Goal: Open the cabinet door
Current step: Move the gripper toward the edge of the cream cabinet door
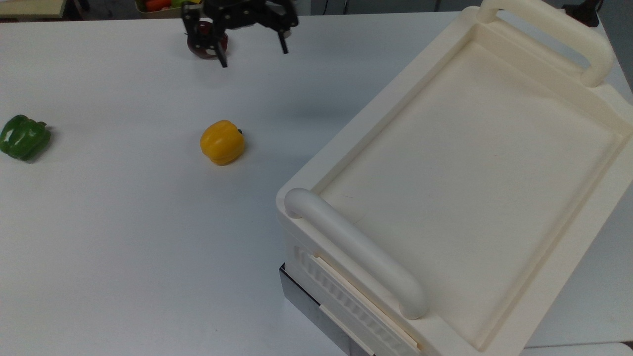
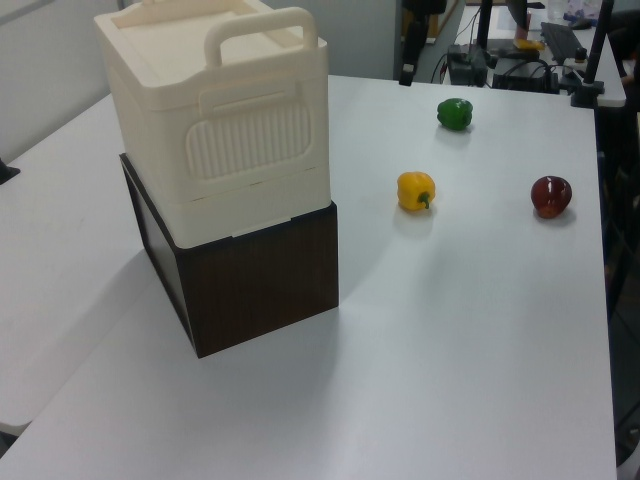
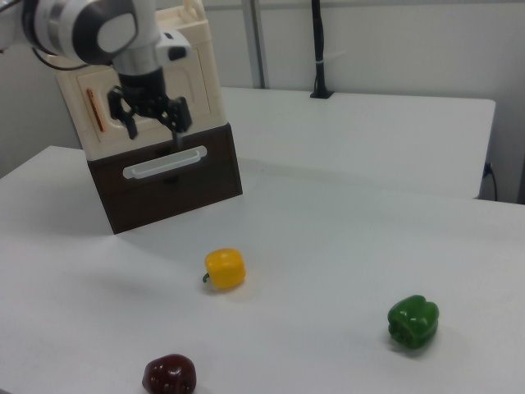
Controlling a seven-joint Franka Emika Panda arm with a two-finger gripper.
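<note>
- The tool (image 1: 251, 49) hangs over the far edge of the white counter (image 1: 123, 222) in the top view, its two black fingers spread wide apart and holding nothing.
- In the top view one finger (image 1: 221, 55) crosses in front of the dark red pepper (image 1: 200, 44); whether they touch cannot be told. The other finger lies to the top view's right of that pepper.
- In the right view the tool (image 3: 152, 130) sits in front of the cabinet (image 3: 201, 74), with the arm's white and grey links (image 3: 90, 29) above it.
- The cabinet (image 1: 470, 173) is a large cream box with a sunken tray top and two thick bar handles (image 1: 356, 252); it stands on a dark brown wooden base (image 2: 255, 285).
- The cabinet door (image 3: 184, 86) is the flat cream panel on the side of the cabinet facing the right view, lying flush with the box, a thin copper-brown strip (image 3: 94, 111) near its edge at the right view's left. The tool hides part of it.
- Below the door, the base carries a pale bar handle (image 3: 164, 162).
- The left view shows another side of the cabinet, with a ribbed panel (image 2: 250, 145).
- A yellow pepper (image 1: 222, 142) lies on the counter between the cabinet and a green pepper (image 1: 23, 137), well apart from both.
</note>
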